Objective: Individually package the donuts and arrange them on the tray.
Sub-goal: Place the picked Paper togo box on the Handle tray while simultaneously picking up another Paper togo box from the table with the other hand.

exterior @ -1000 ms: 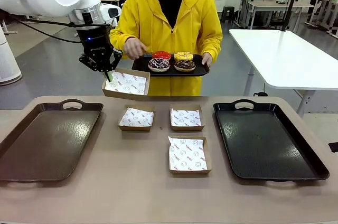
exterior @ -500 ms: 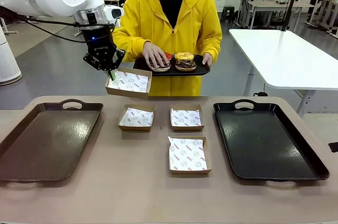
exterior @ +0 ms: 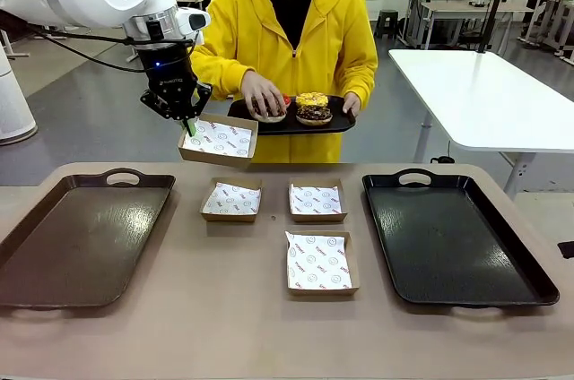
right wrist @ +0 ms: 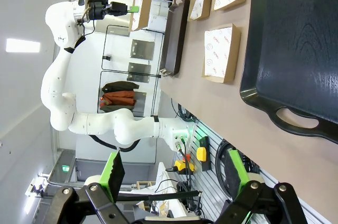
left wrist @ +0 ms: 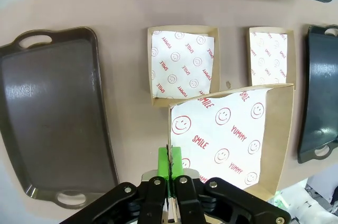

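My left gripper (exterior: pixel 187 122) is shut on the left edge of a brown cardboard box (exterior: pixel 218 140) lined with printed white paper, holding it in the air in front of the person. In the left wrist view its green pads (left wrist: pixel 170 160) pinch that box's (left wrist: pixel 232 134) rim. The person holds a small black tray (exterior: pixel 289 123) carrying the donuts: a yellow-crumbed one (exterior: pixel 312 99), a chocolate one (exterior: pixel 314 115), a sliver of red (exterior: pixel 285 99), and one under the person's hand (exterior: pixel 264 93). My right gripper (right wrist: pixel 174 168) stands open off to the side of the large black tray (right wrist: pixel 296 39).
Three paper-lined boxes (exterior: pixel 231 201) (exterior: pixel 317 201) (exterior: pixel 320 263) sit mid-table. A large brown tray (exterior: pixel 85 237) lies at the left and a large black tray (exterior: pixel 453 237) at the right. A white table (exterior: pixel 484 93) stands behind at the right.
The person's hand has come down onto the donut at the front left of the small tray. My left gripper and its box have shifted slightly to the right.
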Controlling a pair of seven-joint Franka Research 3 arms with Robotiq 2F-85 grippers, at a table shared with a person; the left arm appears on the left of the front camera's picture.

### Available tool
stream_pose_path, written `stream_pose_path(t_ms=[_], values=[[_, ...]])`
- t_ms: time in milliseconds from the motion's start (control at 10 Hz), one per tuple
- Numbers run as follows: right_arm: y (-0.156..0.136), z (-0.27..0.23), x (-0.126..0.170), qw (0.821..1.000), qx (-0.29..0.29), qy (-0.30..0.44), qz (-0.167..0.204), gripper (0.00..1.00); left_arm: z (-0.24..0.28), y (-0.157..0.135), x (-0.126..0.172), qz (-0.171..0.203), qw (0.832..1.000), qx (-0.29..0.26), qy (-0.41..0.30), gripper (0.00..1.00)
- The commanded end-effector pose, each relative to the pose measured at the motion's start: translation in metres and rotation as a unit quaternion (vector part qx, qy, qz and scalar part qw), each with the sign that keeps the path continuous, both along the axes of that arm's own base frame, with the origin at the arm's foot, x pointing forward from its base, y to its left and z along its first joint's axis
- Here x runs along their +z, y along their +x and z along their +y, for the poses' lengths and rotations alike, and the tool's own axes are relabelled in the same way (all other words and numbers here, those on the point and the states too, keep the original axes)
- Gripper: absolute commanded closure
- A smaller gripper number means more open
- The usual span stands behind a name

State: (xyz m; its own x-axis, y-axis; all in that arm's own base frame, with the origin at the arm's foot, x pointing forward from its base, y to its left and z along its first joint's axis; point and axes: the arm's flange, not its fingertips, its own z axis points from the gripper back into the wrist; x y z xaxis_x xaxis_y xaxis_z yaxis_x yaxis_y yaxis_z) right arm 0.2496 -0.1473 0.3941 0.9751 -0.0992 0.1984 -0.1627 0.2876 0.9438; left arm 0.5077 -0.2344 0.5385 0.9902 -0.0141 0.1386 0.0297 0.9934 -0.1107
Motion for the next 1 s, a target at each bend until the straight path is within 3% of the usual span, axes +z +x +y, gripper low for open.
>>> stream_pose_path(t_ms=[0, 900], values=[[-0.0004, -0.0004, 0.0000, 1.000, 0.000, 0.005, -0.004, 0.00, 0.0040, -0.0053, -0.0013, 0.000, 1.000, 0.007, 0.002, 1.00], [-0.0004, -0.0004, 0.0000, 1.000, 0.000, 0.005, -0.004, 0.00, 0.0040, -0.0053, -0.0013, 0.000, 1.000, 0.007, 0.002, 1.00]])
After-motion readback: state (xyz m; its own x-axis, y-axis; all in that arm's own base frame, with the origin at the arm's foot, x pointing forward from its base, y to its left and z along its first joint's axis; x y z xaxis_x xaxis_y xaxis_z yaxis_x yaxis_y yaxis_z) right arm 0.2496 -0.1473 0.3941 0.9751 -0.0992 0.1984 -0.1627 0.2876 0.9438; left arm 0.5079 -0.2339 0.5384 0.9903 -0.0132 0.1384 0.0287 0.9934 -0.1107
